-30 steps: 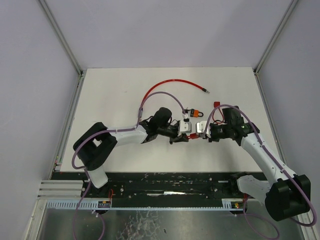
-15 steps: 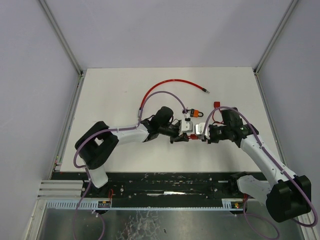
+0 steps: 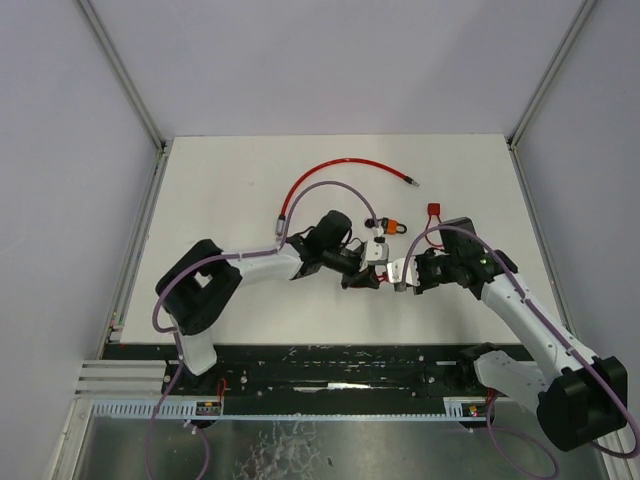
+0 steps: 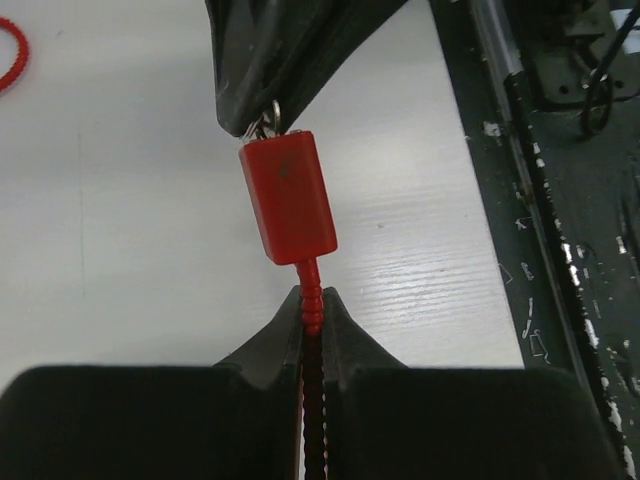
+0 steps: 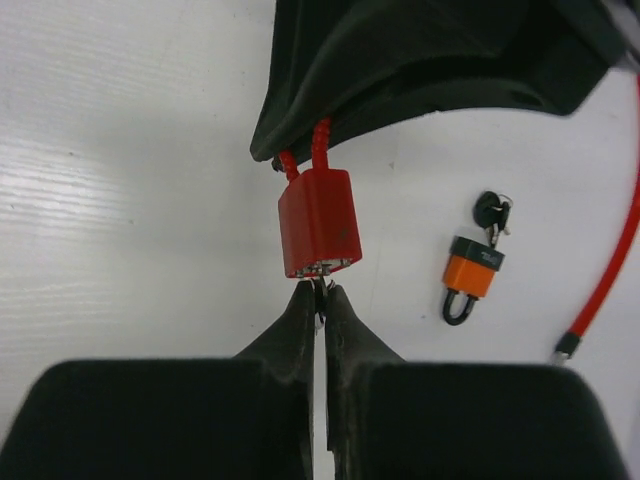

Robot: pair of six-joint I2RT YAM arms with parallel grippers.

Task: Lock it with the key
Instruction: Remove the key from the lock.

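Jaws of my right pincer [image 5: 321,297] are pinched together on the key [image 5: 320,287], which sits in the underside of the red lock [image 5: 320,222]. My left pincer [image 4: 311,312] is clamped on the lock's red cord [image 4: 311,283], opposite. Just beside them on the table [image 3: 220,180] lie an orange padlock [image 5: 472,280] with black keys [image 5: 492,210], and farther back a long red cable [image 3: 340,163].

No text, label, brand, number or sign can be read in any view. The red padlock [image 4: 288,197] bears one faint dark mark on its face, too indistinct to read. The orange padlock [image 5: 472,278] lying on the surface [image 5: 120,200] is too small to show any marking. The dark rail [image 3: 340,365] at the near edge shows only pale, illegible specks.
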